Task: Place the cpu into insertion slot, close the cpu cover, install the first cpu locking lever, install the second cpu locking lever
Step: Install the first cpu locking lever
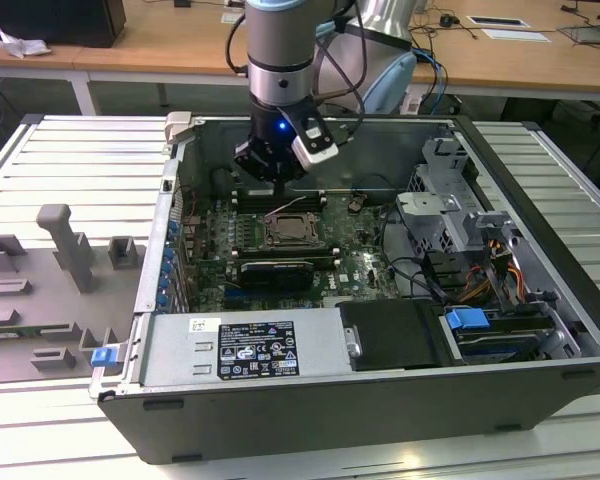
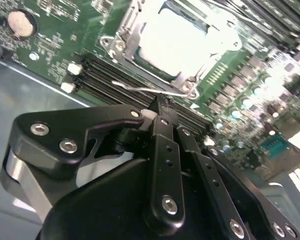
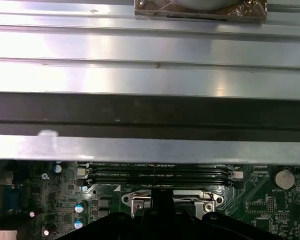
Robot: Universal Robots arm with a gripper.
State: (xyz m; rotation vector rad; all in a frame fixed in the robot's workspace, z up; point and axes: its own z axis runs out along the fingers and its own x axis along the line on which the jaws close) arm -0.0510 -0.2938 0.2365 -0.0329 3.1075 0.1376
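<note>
The gripper, fingers closed together with nothing between them, hangs just behind the insertion slot in the exterior view. We see the cpu seated in that slot, the cpu cover lying over its edges. A thin wire lever stands just beyond the fingertips, over the memory slots.

You see a big open computer case lying on a ribbed metal table. Inside, at about 4 o'clock from the middle, sits a blue clip. Grey plastic holders stand at 9 o'clock, outside the case. A round silver battery sits on the green board.
</note>
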